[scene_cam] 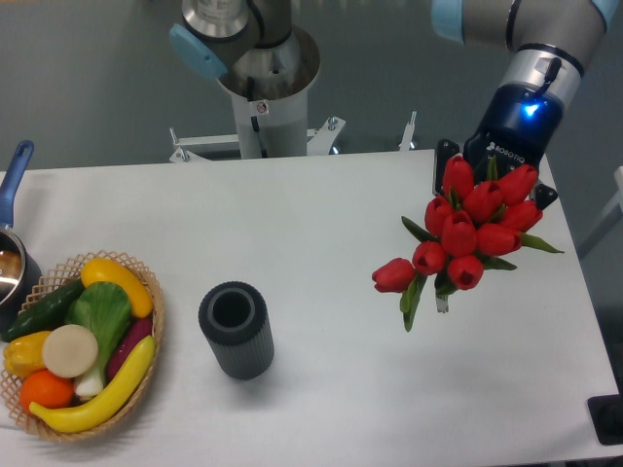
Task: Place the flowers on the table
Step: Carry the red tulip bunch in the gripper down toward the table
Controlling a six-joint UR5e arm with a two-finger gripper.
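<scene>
The flowers (467, 235), a bunch of red tulips with green stems and leaves, hang in the air over the right part of the white table (331, 224), buds facing the camera. My gripper (494, 181) is right behind and above the bunch, and black parts of it show on either side of the buds. It seems shut on the stems, which the buds hide. One bud sticks out to the lower left.
A dark ribbed cylindrical vase (236, 329) stands empty at the front centre-left. A wicker basket (151, 292) of vegetables sits at the front left. A pot with a blue handle (14, 175) is at the left edge. The robot base (265, 107) stands behind the table.
</scene>
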